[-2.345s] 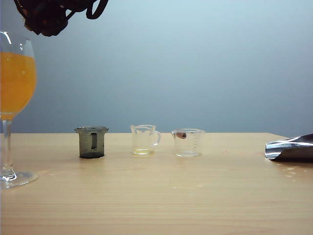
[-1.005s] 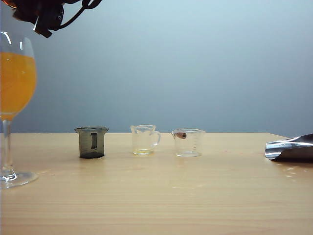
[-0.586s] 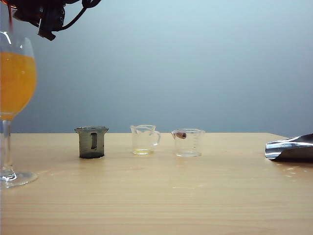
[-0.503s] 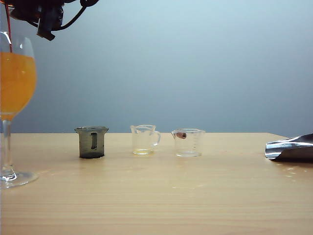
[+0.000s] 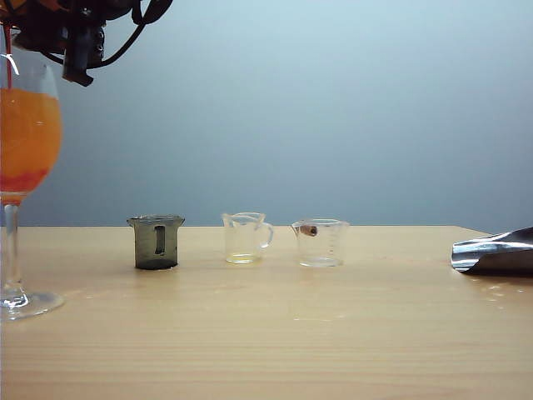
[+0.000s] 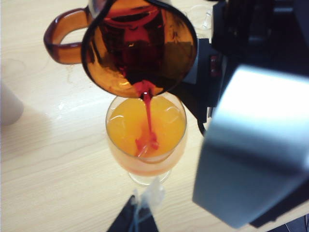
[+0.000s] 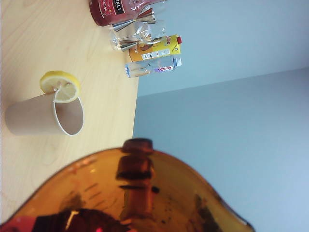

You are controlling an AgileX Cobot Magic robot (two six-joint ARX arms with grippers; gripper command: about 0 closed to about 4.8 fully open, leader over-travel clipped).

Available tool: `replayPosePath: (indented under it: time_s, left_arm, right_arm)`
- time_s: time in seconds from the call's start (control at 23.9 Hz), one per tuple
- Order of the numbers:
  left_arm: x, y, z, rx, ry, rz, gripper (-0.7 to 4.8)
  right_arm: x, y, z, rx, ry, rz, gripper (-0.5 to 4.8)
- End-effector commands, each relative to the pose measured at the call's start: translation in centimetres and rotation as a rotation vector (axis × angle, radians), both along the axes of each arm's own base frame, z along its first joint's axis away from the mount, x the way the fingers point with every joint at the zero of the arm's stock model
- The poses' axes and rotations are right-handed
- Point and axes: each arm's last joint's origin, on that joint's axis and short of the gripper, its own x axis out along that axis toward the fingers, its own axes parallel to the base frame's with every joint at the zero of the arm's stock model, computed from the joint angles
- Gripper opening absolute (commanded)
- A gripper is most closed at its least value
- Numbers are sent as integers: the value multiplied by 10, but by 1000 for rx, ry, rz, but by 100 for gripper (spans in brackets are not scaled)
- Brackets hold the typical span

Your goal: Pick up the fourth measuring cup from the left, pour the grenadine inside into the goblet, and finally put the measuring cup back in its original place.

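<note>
1. The cup (image 6: 139, 48) sits tipped right above the goblet (image 6: 146, 133), spout down over the bowl, handle pointing away from the goblet's far side. A thin red thread of grenadine (image 6: 147, 113) drops straight from the spout into the orange drink.
2. The right pincer (image 5: 71, 33) hangs just above the goblet's rim at the far left of the surface (image 5: 333, 333). It grips the cup, jaws about half closed around it; the bottom of its own wrist view is filled by the amber cup wall (image 7: 135, 193).
3. In the goblet (image 5: 21, 167), red is settling as a layer beneath the orange.
4. The key relation: spout directly over the bowl's middle, stream falling plumb. I judge the tilt needs holding until the cup runs dry.
5. The cup's home lies well to the right of the goblet, past the three cups in the row, beyond the clear cup (image 5: 321, 242).
6. The left pincer (image 6: 136, 217) waits well above the table; it is shut, holding nothing.
</note>
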Motion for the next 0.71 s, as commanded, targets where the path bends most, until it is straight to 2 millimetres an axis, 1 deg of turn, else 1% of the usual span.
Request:
replayPosePath:
  time_s: [0.04,0.71]
  left_arm:
    - [-1,0,1,-5,-7,-1,-4]
    - [-1,0,1,-5,-7,-1,-4]
  right_arm:
    - [-2,0,8,33,-27,3,202]
    - [-1,-1,8,-9,-113,-24,201]
